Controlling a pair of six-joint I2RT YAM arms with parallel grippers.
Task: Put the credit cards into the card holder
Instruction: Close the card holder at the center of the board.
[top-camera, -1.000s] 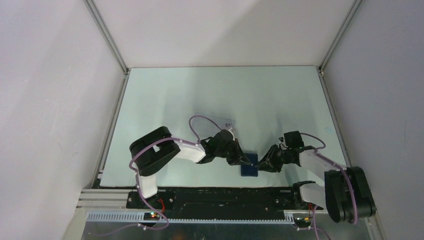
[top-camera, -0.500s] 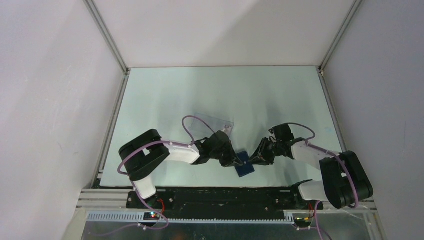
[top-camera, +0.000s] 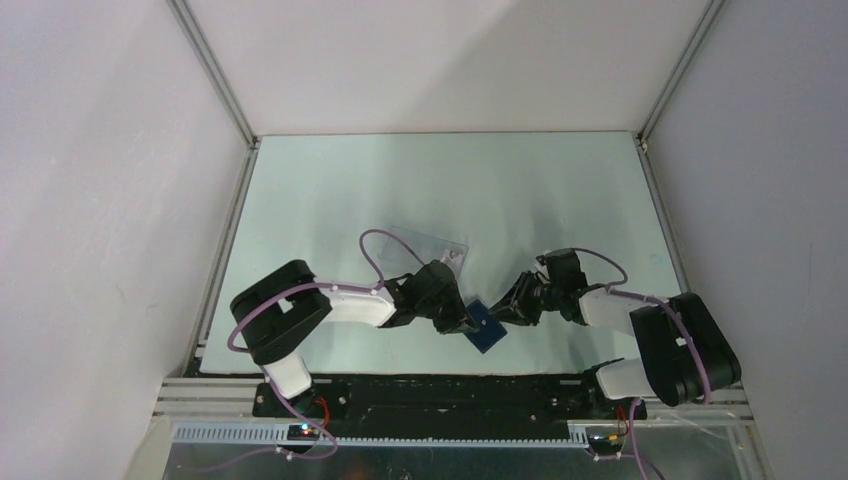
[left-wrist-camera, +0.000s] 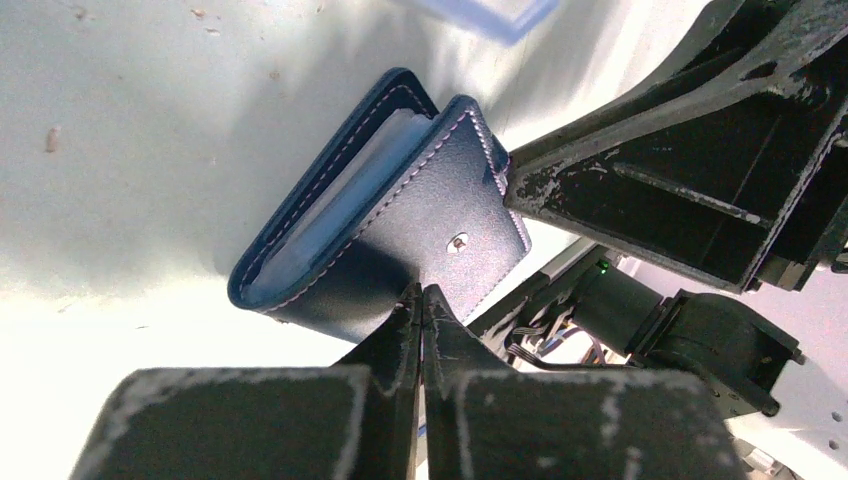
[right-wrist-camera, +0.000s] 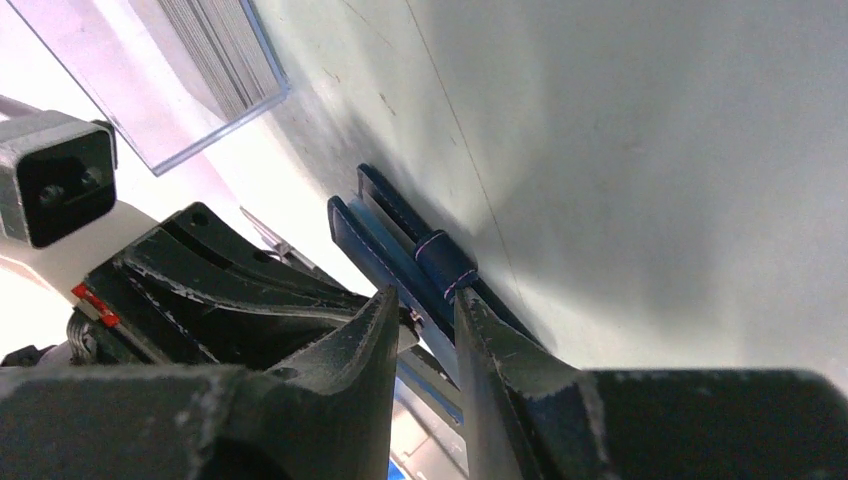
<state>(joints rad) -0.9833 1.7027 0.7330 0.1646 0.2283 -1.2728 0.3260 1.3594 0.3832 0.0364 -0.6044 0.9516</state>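
The dark navy card holder (top-camera: 488, 327) is near the table's front edge, held between both grippers. In the left wrist view it (left-wrist-camera: 400, 205) stands partly open, with pale blue inner faces showing. My left gripper (top-camera: 463, 321) is shut on the lower edge of its snap cover (left-wrist-camera: 421, 292). My right gripper (top-camera: 509, 308) is part open around the opposite leaf by the small strap (right-wrist-camera: 432, 300); the holder (right-wrist-camera: 395, 240) runs between its fingers. A clear plastic box lies behind the left gripper; it also shows in the right wrist view (right-wrist-camera: 170, 70).
The pale green table (top-camera: 540, 190) is walled by white panels on three sides. A metal rail (top-camera: 400, 385) runs along the near edge by the arm bases. The right gripper's fingers (left-wrist-camera: 700, 130) crowd the holder's far side.
The card holder has shifted left and a little away from the front edge and turned. Both grippers moved with it, and the right arm has reached further left.
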